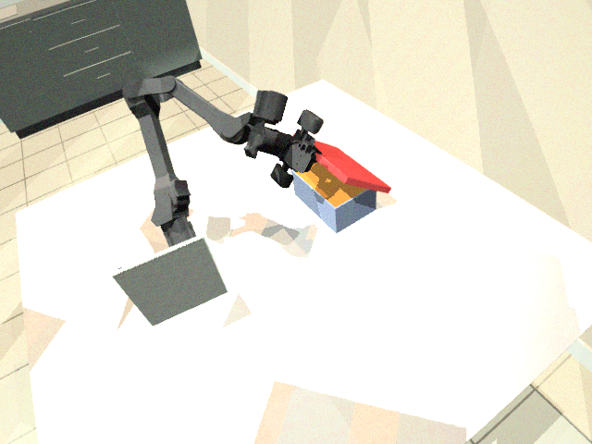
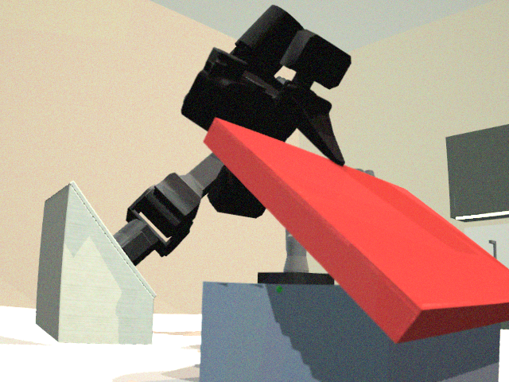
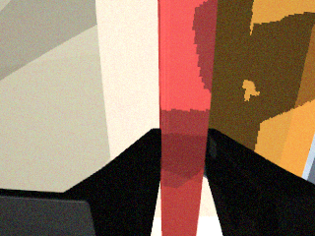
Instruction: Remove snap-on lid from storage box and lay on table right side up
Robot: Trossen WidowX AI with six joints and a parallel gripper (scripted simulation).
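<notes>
Claw [image 1: 308, 154] is clamped narrow on one edge of the red lid [image 1: 351, 167]. Lid is tilted steeply: gripped edge high, far edge low and resting on or just at the far rim of the blue storage box [image 1: 334, 205], which stands on the white table [image 1: 382, 296]. Orange interior is exposed on the arm side.

Risks, as judged:
- Far edge may be hooked on the rim; further lift could drag or tip the box.
- Edge-only pinch with a long overhang: lid could pivot or slip between the fingers.
- Steep tilt at release would let the lid land on edge or flip.
- Grey wedge block [image 1: 172, 281] sits well apart; no conflict.
</notes>
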